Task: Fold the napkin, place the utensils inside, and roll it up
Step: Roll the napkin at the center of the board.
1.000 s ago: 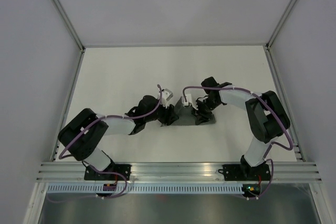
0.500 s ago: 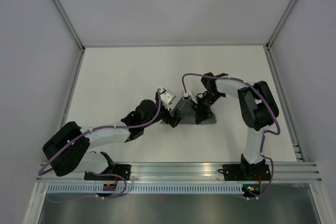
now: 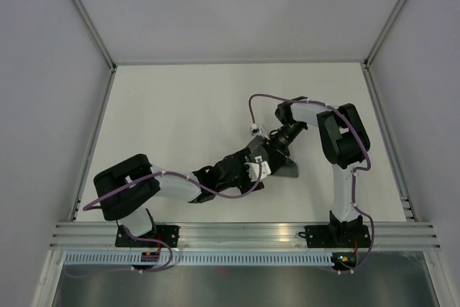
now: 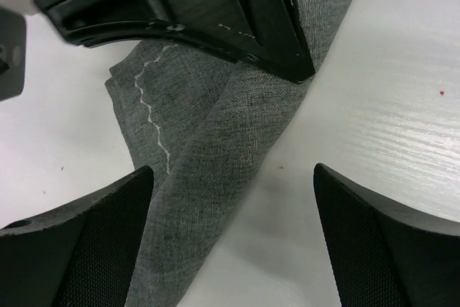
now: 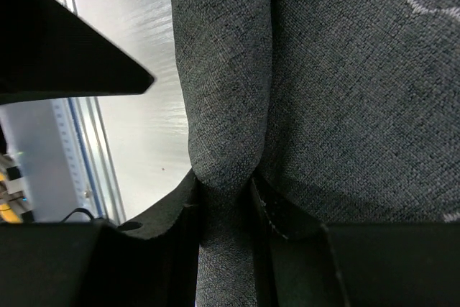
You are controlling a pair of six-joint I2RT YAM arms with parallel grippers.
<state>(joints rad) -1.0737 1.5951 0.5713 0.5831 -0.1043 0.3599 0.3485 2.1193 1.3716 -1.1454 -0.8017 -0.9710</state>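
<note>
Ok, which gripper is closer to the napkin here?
Right. The right gripper is shut on a fold of the napkin, cloth pinched between its fingers. The left gripper is open above it, gripping nothing.

Writing: none can be read in any view.
Napkin (image 4: 208, 149): no words or numbers on the grey cloth; the only mark is a pale wavy stitched line (image 4: 153, 114) near its hem.
Arms and table: any labels are too small or blurred to read.
</note>
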